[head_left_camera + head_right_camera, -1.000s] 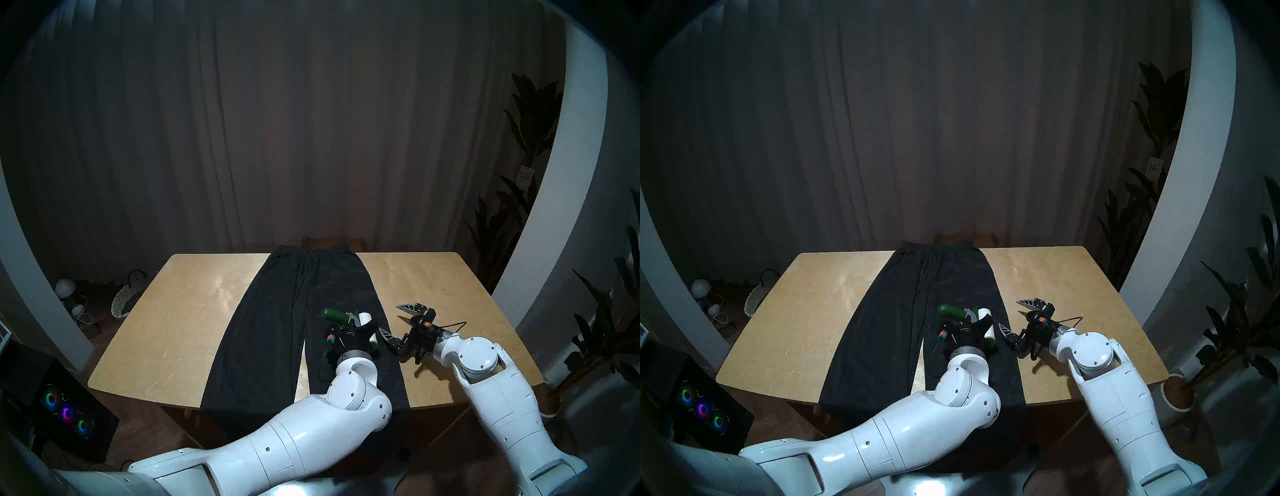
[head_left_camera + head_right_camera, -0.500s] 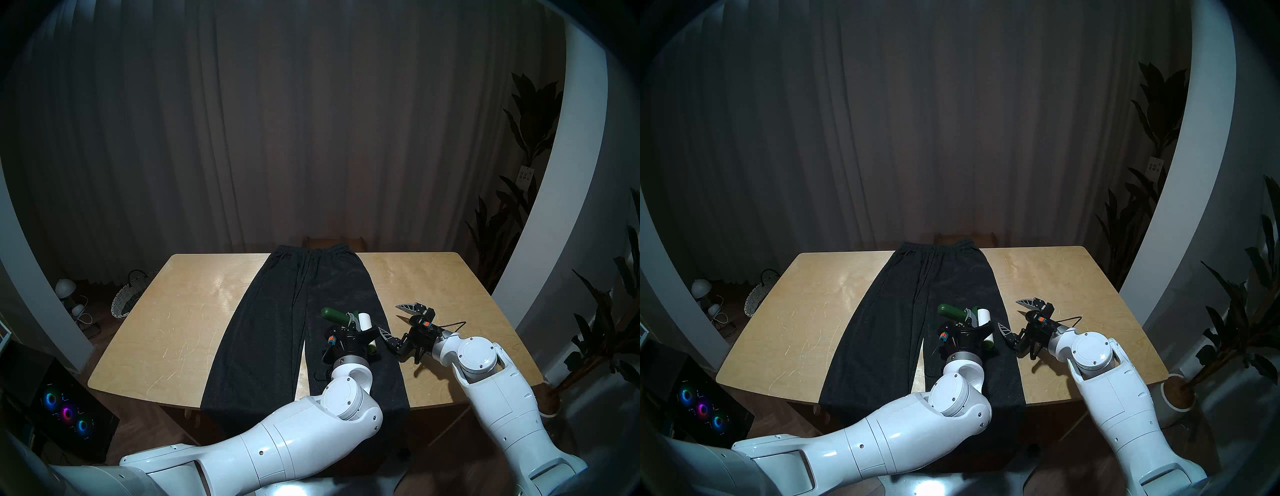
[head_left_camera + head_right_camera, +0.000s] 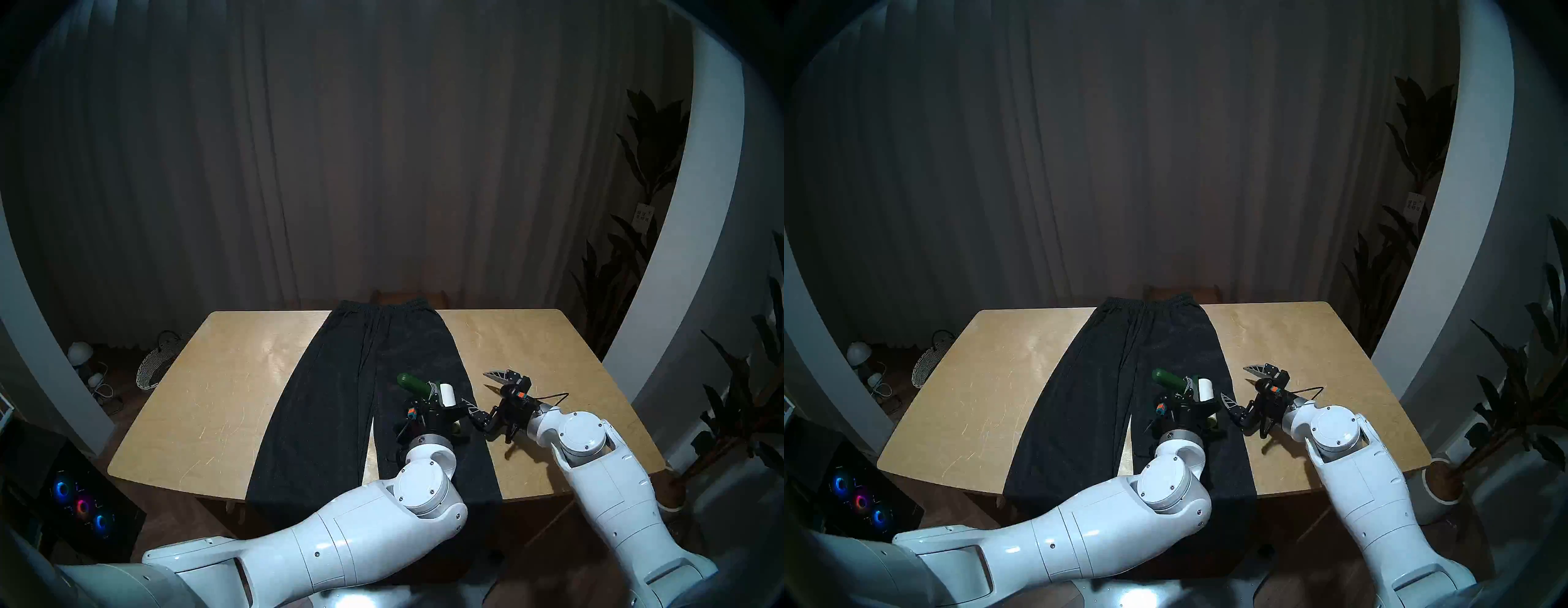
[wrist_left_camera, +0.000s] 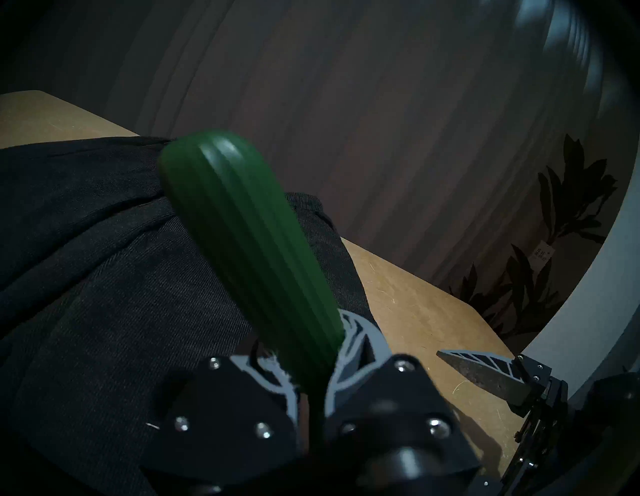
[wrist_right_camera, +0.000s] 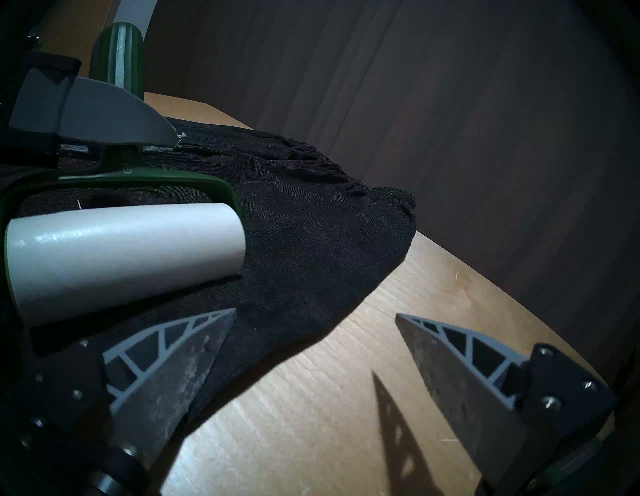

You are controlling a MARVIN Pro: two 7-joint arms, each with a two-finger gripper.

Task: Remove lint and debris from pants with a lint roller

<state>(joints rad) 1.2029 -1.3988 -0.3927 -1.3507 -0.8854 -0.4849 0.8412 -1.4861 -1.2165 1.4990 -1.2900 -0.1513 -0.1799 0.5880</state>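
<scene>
A: In the head view, what do you see?

B: The black pants (image 3: pixel 373 407) lie flat on the desk (image 3: pixel 203 395). The lint roller (image 3: pixel 428 388) sits over the pant leg at about 4 o'clock from the middle of the desk. The left gripper (image 3: pixel 430 395) has its jaws pinched tight on the green handle. The right gripper (image 3: pixel 481 392) is just beside it at 3 o'clock, jaws spread wide and holding nothing.

A: Same in the other head view?

B: Yes. The right gripper's near finger is very close to the white roll. I think they could bump if either arm swings.

A: And the left wrist view?

B: The dark green handle (image 4: pixel 249 249) sticks up toward 11 o'clock, out of the closed jaws. They hold it low, near the neck. I think the roller could twist in that grip when it gets pushed down.

A: The right wrist view?

B: The white roll (image 5: pixel 124 256) is at 9 o'clock, low over the pants; I cannot tell if it touches. The sticky roll might grab the soft cloth and bunch it up. I see no white bits here; they are too small to tell.
</scene>
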